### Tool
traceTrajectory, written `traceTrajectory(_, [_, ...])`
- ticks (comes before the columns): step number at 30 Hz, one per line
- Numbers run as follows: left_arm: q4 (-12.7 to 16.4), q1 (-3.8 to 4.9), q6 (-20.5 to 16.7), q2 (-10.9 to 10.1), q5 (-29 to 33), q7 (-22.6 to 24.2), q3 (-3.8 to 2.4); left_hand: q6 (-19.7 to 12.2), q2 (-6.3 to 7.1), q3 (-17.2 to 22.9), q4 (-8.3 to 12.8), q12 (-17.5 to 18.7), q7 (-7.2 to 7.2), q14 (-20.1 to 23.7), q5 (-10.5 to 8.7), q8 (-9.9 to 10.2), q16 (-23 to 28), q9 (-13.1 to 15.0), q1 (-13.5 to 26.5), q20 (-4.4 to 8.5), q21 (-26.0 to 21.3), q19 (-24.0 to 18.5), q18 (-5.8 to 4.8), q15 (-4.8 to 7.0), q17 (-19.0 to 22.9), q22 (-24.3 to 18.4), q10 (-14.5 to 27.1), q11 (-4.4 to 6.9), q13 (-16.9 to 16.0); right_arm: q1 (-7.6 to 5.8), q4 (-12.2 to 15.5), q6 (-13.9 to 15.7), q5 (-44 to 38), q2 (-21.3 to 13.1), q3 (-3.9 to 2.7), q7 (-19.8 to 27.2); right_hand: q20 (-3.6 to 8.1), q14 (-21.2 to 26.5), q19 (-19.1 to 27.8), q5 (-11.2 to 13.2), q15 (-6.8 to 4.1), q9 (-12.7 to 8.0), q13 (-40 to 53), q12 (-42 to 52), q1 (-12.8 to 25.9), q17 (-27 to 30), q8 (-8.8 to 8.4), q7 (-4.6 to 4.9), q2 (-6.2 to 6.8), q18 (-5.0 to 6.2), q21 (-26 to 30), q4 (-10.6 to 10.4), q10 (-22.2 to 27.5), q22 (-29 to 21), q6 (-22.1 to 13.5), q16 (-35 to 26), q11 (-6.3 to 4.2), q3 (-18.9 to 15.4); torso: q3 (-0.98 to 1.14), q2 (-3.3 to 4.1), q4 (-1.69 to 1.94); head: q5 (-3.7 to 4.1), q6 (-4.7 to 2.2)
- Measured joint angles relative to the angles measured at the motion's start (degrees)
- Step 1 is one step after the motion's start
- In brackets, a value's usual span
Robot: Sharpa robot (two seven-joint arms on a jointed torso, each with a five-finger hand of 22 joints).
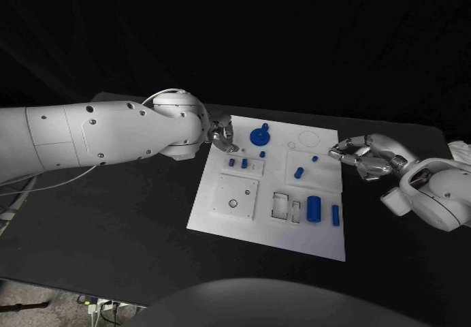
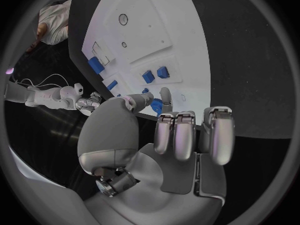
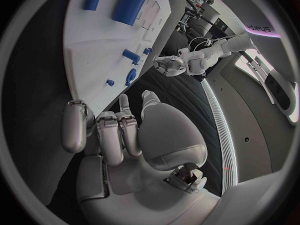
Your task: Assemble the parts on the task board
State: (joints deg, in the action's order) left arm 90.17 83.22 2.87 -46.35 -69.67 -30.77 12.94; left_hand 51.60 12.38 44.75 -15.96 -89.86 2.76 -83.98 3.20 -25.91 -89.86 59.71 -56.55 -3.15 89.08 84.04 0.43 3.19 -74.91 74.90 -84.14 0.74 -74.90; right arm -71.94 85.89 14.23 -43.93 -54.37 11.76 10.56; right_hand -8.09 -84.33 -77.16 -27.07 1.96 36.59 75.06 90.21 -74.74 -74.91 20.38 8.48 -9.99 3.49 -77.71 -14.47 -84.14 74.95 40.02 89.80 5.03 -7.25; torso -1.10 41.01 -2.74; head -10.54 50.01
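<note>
Two silver hands flank the white task board [image 1: 257, 228], which lies tilted in the middle of the black table [image 1: 118, 231] in the head view. The left hand [image 1: 222, 136] sits at the board's upper left corner, its fingers curled in with nothing between them; in the left wrist view the same fingers [image 2: 187, 135] are folded side by side above the palm. The right hand [image 1: 361, 155] hovers just off the board's upper right edge, its fingers likewise curled and holding nothing.

On the board, a blue round gear-like part [image 1: 260, 136] stands near the top centre, close to the left hand. Below it, toward the left, two small blue pegs [image 1: 237, 163] stand in a raised oblong block. A small blue peg [image 1: 299, 173] stands right of centre. Lower right, a large blue cylinder [image 1: 313, 208] lies beside a slim blue bar [image 1: 335, 215]. A rectangular cut-out [image 1: 281, 205] sits left of the cylinder.
</note>
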Motion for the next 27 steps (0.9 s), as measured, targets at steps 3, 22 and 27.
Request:
traceTrajectory(3, [0.1, -0.01, 0.0, 0.0, -0.7, -0.4, 0.0, 0.0, -0.15, 0.0, 0.0, 0.0, 0.0, 0.0, 0.0, -0.7, 0.0, 0.7, -0.5, 0.0, 0.0, 0.0, 0.0, 0.0, 0.0, 0.0, 0.0, 0.0, 0.0, 0.01, 0.0, 0.0, 0.0, 0.0, 0.0, 0.0, 0.0, 0.0, 0.0, 0.0, 0.01, 0.0, 0.0, 0.0, 0.0, 0.0, 0.0, 0.0, 0.0, 0.0, 0.0, 0.0, 0.0, 0.0, 0.0, 0.0, 0.01, 0.0, 0.0, 0.01, 0.01, 0.03, 0.0])
traceTrajectory(22, [0.5, -0.78, 1.3, 0.4, -3.4, -3.2, 0.11, 0.2, -1.83, -8.1, -0.9, 0.0, -0.21, 0.0, -0.22, -3.9, 0.0, 5.2, 4.6, 0.0, 0.0, 0.0, 0.0, 0.0, 0.0, 0.0, 0.2, 0.2, 0.0, 0.02, 0.0, -0.1, 0.0, -0.1, 0.0, 0.0, 0.0, 0.0, 0.0, 0.0, 0.01, 0.0, 0.0, 0.2, 0.0, 0.0, 0.0, 0.0, 0.01, 0.0, 0.0, 0.0, 0.1, 0.0, 0.0, 0.0, 0.11, 0.0, 0.0, 0.05, 0.04, -0.09, 0.0])
traceTrajectory(27, [0.6, -0.89, 1.3, 0.5, -3.3, -3.2, 0.12, 0.1, -2.35, -13.1, -0.8, 0.0, -0.34, 0.0, -0.22, -4.2, 0.0, 6.0, 5.5, 0.21, 0.0, -0.2, 0.0, 0.4, 0.0, 0.0, 0.2, 0.2, 0.0, 0.02, 0.0, -0.1, 0.0, 0.0, 0.0, 0.0, 0.0, 0.0, 0.0, 0.0, 0.01, 0.0, 0.0, 0.0, 0.0, 0.0, 0.0, 0.0, 0.02, 0.0, 0.0, 0.0, 0.1, 0.0, 0.0, 0.0, 0.12, 0.0, 0.0, 0.03, 0.04, -0.15, 0.0])
